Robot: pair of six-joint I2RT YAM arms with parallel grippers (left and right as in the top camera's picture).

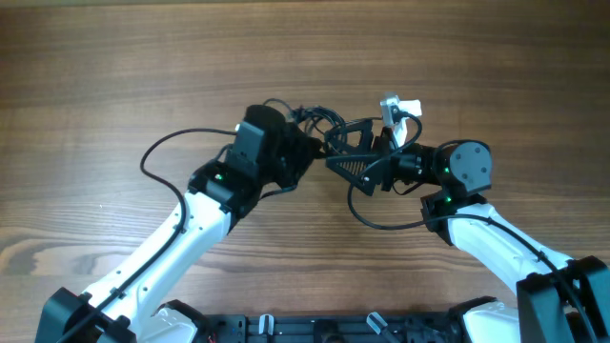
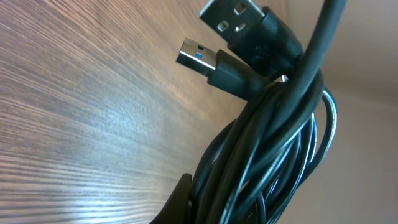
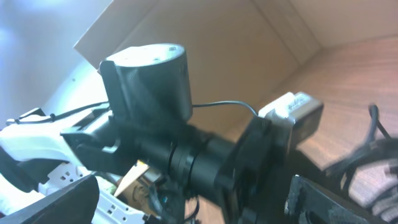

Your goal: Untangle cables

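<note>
- Left end effector (image 1: pixel 307 151) pinches the bunched black cables (image 2: pixel 273 143), two USB plugs (image 2: pixel 205 59) jutting over the wooden bench (image 2: pixel 74 112).
- Right end effector (image 1: pixel 338 154) spread wide, just beside them.

A wood-grain desk (image 1: pixel 114 57) catches a soft sheen of light; a tan wall (image 3: pixel 236 50) rises behind it.

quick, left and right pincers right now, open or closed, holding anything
left pincer: closed on the cables
right pincer: open, holding nothing
</note>
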